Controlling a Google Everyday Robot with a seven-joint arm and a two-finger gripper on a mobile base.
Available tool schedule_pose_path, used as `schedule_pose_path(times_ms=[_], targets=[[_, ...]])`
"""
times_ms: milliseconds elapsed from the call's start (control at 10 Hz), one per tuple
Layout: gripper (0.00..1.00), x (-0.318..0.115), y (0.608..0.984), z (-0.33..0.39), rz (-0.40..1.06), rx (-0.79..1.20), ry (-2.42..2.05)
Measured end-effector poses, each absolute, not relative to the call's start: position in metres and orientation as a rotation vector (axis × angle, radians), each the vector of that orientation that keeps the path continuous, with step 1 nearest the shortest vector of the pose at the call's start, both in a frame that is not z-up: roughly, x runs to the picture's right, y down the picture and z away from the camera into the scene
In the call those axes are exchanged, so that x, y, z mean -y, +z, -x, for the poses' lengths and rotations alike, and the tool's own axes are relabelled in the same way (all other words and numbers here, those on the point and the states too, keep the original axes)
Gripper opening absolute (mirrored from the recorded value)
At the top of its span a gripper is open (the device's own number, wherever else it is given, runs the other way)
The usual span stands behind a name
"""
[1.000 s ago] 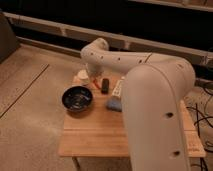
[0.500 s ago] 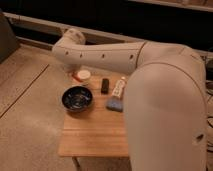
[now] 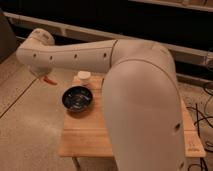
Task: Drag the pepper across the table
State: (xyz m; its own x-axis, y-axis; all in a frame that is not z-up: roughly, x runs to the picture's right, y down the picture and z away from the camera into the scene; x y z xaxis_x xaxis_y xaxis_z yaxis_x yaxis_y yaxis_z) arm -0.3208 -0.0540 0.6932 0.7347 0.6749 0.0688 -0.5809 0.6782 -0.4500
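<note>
The pepper (image 3: 48, 80) is a slim red-orange piece, seen at the left end of my arm. It hangs in the air just past the left edge of the wooden table (image 3: 85, 135), over the floor. My gripper (image 3: 41, 76) is at the far left, under the white wrist, shut on the pepper. My big white arm crosses the whole view and hides the right half of the table.
A dark bowl (image 3: 77, 98) stands on the table's left part. A small white cup (image 3: 84, 76) stands behind it at the far edge. Speckled floor lies to the left. Cables (image 3: 202, 120) lie on the floor at the right.
My arm has swung left, away from the middle of the table. The pepper has gone with the gripper, from beside the bowl to beyond the table's left edge.
</note>
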Motion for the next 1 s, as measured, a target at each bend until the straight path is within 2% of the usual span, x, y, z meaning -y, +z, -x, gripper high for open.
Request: schedule_pose_path(times_ms=[300, 500, 700, 1000], targets=[[0.00, 0.035, 0.700, 0.348, 0.543, 0.289, 0.662], [0.00, 0.039, 0.723, 0.345, 0.614, 0.289, 0.677], [0.00, 0.046, 0.759, 0.340, 0.630, 0.210, 0.640], [0.00, 0.049, 0.775, 0.339, 0.619, 0.153, 0.606]])
